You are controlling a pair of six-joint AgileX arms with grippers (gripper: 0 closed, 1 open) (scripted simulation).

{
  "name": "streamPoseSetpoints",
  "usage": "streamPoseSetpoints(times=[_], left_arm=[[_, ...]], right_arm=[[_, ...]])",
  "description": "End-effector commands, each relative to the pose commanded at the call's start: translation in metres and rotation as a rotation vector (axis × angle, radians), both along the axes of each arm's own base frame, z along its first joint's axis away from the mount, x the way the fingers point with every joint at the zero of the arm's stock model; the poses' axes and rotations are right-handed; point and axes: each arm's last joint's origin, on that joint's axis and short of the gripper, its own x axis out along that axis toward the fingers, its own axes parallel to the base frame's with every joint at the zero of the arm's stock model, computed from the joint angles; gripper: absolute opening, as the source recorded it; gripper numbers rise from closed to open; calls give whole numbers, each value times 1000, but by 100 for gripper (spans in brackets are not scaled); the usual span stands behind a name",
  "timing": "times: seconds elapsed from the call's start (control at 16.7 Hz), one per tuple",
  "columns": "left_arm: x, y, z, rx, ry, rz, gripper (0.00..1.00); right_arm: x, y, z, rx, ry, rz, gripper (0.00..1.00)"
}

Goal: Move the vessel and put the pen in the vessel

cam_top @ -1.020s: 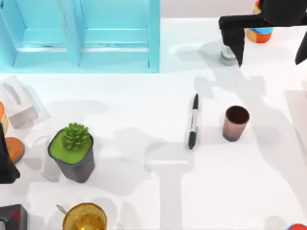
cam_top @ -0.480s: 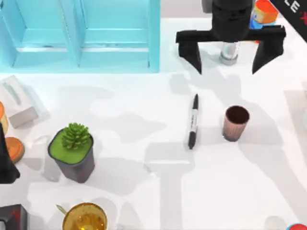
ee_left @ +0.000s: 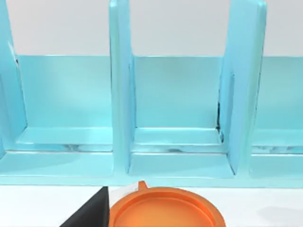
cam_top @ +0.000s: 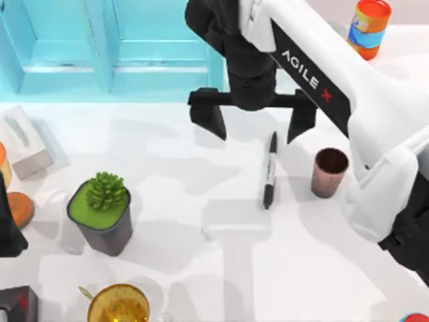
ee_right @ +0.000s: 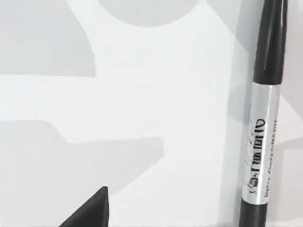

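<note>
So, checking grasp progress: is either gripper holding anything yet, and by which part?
Nothing is held. The right gripper hangs open above the pen's far end; the left arm sits parked at the table's left edge.

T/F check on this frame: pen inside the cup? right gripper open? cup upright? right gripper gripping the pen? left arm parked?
1. The pen is inside the vessel. False: it lies flat on the table, left of the vessel and apart from it.
2. The right gripper is open. True.
3. The vessel stands upright. True.
4. The right gripper grips the pen. False: its fingers are spread wide around the pen's far end, nothing held.
5. The left gripper sits at the table's left edge. True.
</note>
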Motion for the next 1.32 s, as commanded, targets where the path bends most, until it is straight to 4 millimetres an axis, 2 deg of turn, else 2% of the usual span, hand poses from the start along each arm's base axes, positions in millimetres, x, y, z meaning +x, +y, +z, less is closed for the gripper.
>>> streamPoseSetpoints(times=[0.12, 0.18, 0.24, 0.54, 1.32], left_arm=[[0, 0, 0, 0, 0, 0, 100], [0, 0, 0, 0, 0, 0, 100], [0, 0, 0, 0, 0, 0, 100], [0, 0, 0, 0, 0, 0, 100], [0, 0, 0, 0, 0, 0, 100]], right_arm=[[0, 0, 0, 0, 0, 0, 100], [7, 5, -3, 62, -73, 0, 100], [7, 5, -3, 62, -73, 0, 100], [8, 5, -28, 5, -4, 0, 100], [9, 0, -65, -1, 1, 0, 100]])
